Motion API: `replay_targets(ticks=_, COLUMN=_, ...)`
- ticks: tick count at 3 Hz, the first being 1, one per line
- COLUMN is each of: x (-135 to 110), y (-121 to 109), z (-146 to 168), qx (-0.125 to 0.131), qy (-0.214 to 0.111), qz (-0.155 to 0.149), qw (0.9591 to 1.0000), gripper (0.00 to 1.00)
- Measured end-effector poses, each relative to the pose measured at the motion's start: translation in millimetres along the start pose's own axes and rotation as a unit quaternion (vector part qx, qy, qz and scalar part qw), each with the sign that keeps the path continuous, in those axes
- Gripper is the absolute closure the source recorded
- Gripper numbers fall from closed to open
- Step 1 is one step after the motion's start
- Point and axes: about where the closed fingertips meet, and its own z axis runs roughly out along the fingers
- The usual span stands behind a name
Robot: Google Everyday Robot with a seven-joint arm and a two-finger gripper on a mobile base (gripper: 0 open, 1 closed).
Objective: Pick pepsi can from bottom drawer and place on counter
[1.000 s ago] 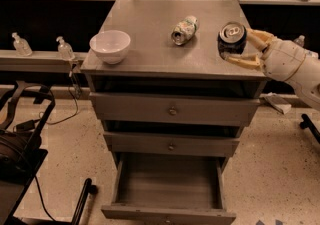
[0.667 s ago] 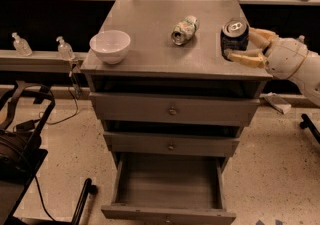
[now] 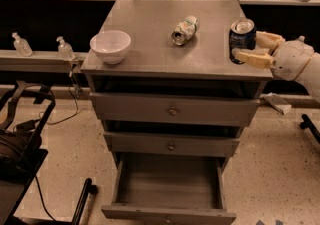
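Counter (image 3: 150, 19) edge on the right is where the action sits: the pepsi can (image 3: 242, 39) stands upright there, close to the right rim and near the front corner. The gripper (image 3: 248, 47) reaches in from the right, off the cabinet's side, its pale fingers (image 3: 254, 58) clamped on the can, one across the can's front and low, the other behind. Whether the can's base rests on the metal or hangs just above it, I cannot tell.

A pale green can (image 3: 184, 30) lies on its side mid-counter, well apart from the pepsi can, with bare metal between them. A white bowl (image 3: 110, 45) stands near the front left corner. The back half of the top is open surface.

Below, the bottom drawer (image 3: 165, 213) is pulled well out, while the two upper drawers (image 3: 172, 110) are slightly open.
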Motion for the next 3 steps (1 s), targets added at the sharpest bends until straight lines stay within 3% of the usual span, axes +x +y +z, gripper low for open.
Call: replay_targets(ticks=3, x=46, y=-38, z=-8, qx=0.06, qy=0.019, qz=0.065, qw=0.9959, gripper=1.0)
